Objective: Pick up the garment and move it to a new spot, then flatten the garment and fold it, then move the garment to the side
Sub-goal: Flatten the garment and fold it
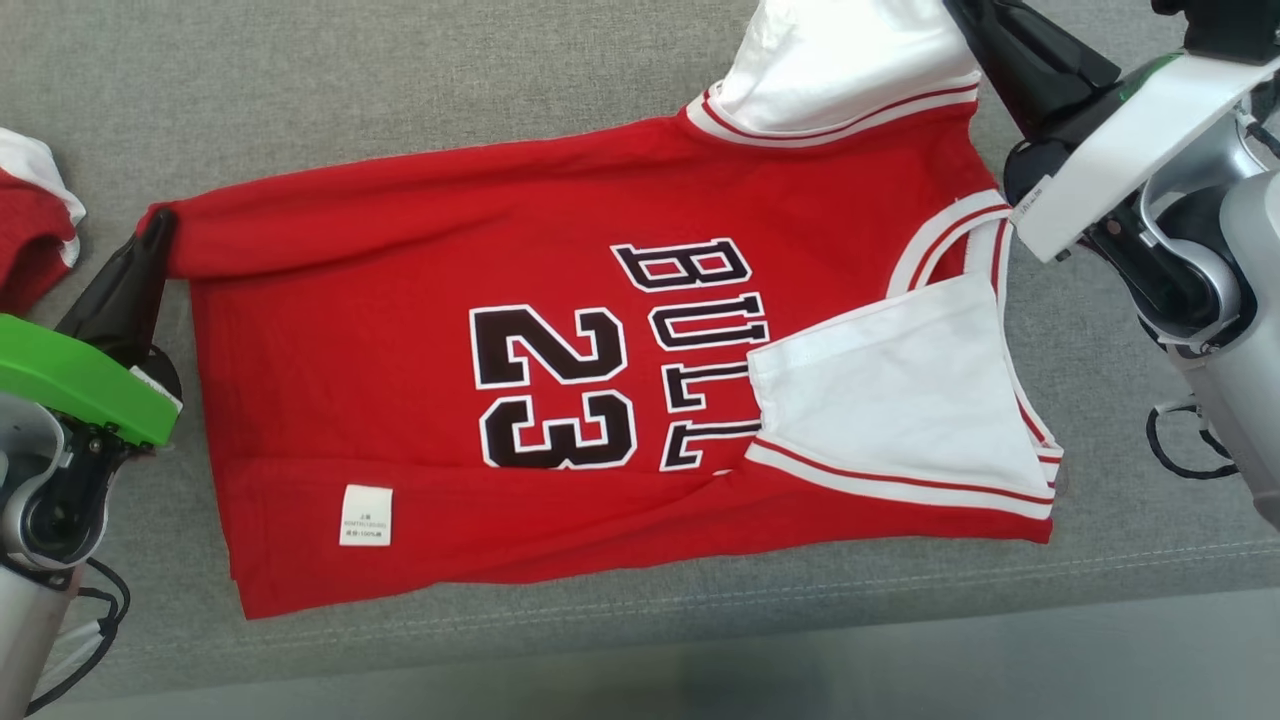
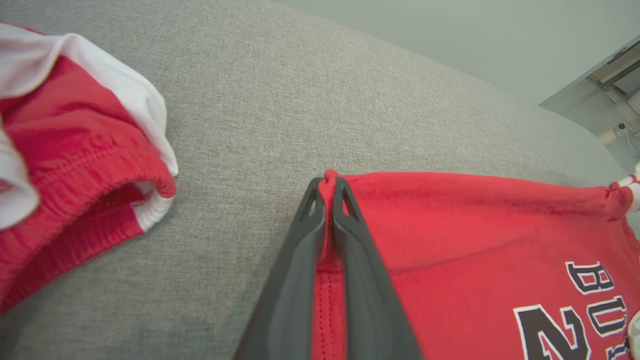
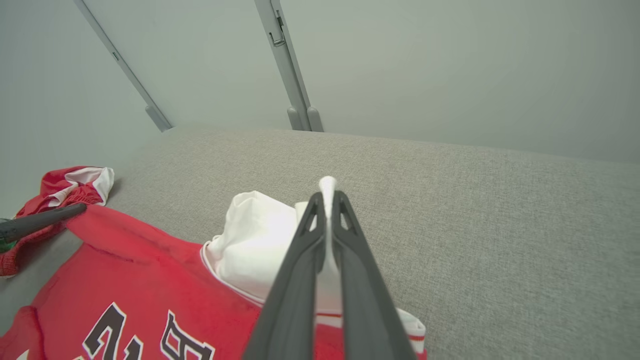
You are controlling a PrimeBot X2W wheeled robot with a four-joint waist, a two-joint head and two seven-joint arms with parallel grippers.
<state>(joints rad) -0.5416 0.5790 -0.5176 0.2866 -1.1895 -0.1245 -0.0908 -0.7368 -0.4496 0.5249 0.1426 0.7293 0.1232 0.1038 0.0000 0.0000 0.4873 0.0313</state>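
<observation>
From my head, I see the red jersey (image 1: 560, 400) lying spread out on the gray cushion (image 1: 400, 90), with the number 23 in the middle. My left gripper (image 1: 155, 235) is at 9 o'clock from the jersey, shut tight on its red corner. My right gripper (image 1: 980, 30) is at 1 o'clock, up by the white sleeve (image 1: 850, 60), and its tips go off the top edge. A small red and white cloth (image 1: 30, 230) sits far out at 9 o'clock, apart from the jersey. From my left wrist, my two fingers (image 2: 300, 260) are squeezed together, and a bit of red jersey (image 2: 475, 235) pokes out between the tips. The small cloth (image 2: 65, 165) is at 9 o'clock. From my right wrist, my fingers (image 3: 300, 270) are pinched shut on a bit of the white sleeve (image 3: 255, 240). The red part lies at 7 o'clock.
</observation>
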